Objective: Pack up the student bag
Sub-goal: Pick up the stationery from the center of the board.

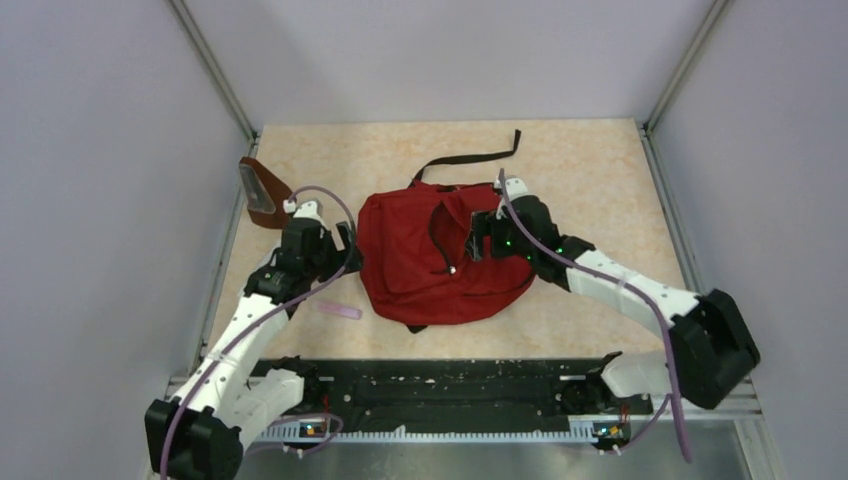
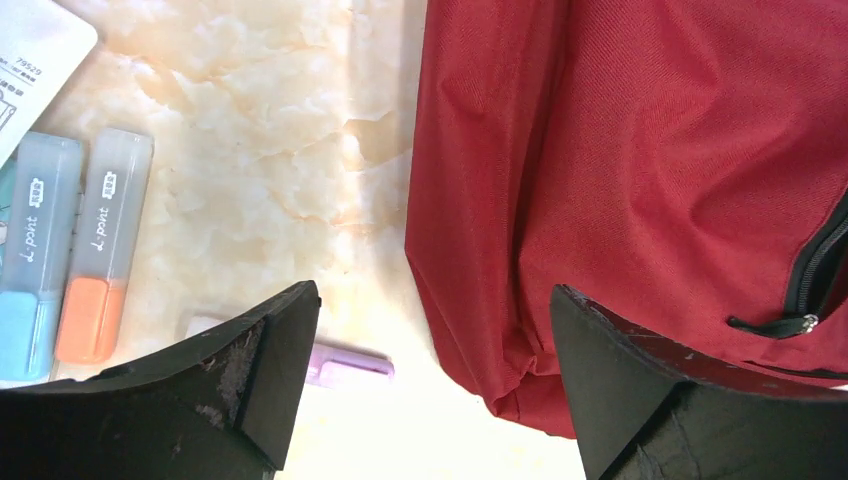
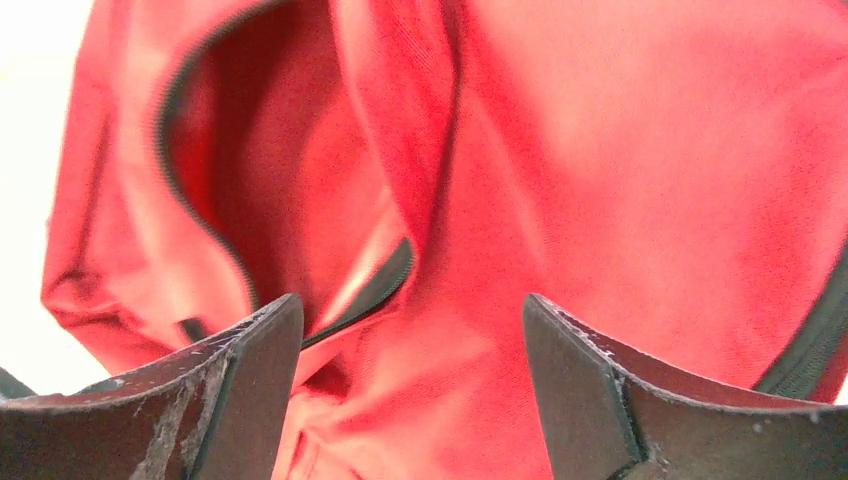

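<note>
Nearest the table's (image 1: 600, 180) near edge, toward its left side, a small lilac stick (image 1: 338, 311) lies flat, just off the student bag's (image 1: 430, 260) near-left corner. The bag lies flat in the middle of the table, its front zip open. The left tool (image 1: 348, 248) hangs at the bag's left side with its fingers spread and nothing between them (its wrist view shows the bag's red edge and bare table under the gap). A black zipper pull (image 2: 775, 325) shows on the cloth beside the right-hand finger. Left of the tool, a blue highlighter (image 2: 35, 260) and an orange highlighter (image 2: 100, 250) lie side by side, with a white card (image 2: 35, 60) beyond them. The right tool (image 1: 478, 240) hovers over the bag's right part, fingers likewise spread and empty, above the gaping zip mouth. Farther back, a brown pouch (image 1: 262, 192) sits at the left edge, and a black strap (image 1: 470, 158) trails from the bag toward the far edge.
</note>
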`<state>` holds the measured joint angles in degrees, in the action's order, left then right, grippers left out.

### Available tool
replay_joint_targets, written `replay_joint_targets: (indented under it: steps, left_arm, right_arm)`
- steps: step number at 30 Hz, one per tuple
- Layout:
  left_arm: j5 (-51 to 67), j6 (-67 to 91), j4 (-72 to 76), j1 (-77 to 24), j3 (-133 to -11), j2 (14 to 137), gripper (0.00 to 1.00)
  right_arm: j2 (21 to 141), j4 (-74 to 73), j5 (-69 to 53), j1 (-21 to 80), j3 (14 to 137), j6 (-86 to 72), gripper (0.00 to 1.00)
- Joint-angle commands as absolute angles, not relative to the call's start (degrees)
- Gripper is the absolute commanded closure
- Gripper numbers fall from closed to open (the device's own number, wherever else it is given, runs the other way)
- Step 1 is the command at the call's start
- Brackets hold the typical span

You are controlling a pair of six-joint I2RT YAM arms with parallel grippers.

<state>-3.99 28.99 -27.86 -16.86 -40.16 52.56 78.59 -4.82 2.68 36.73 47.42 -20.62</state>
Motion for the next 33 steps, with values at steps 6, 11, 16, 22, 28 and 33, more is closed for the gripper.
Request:
replay_joint_targets:
  steps: [6,11,16,22,28,33]
  left_arm:
    - [-6.53,17.13,-37.91,-11.43,-54.73,52.64,0.09]
    - [-11.06,14.25,-36.89,-6.50,-55.72,54.67,0.08]
    - [-12.65,12.84,-35.37,-3.61,-53.88,53.69,0.08]
    - [-15.34,14.65,-33.53,-2.13,-51.21,50.28,0.08]
    - [-16.11,15.34,-33.32,-1.87,-49.51,47.75,0.08]
    - [-18.06,15.27,-33.94,-1.76,-49.75,47.75,0.08]
  right_arm:
    - [68.15,0.40,-8.73,48.14,51.61,-2.76,0.19]
    - [79.74,4.05,-8.90,59.91,56.15,3.20,0.20]
    - [93.84,2.63,-7.86,68.49,66.09,6.80,0.21]
    - [108.01,3.20,-11.36,69.42,74.79,8.28,0.30]
    - [117.62,3.78,-11.07,69.49,81.70,9.90,0.36]
    - [123.60,2.94,-9.79,69.44,86.75,10.75,0.44]
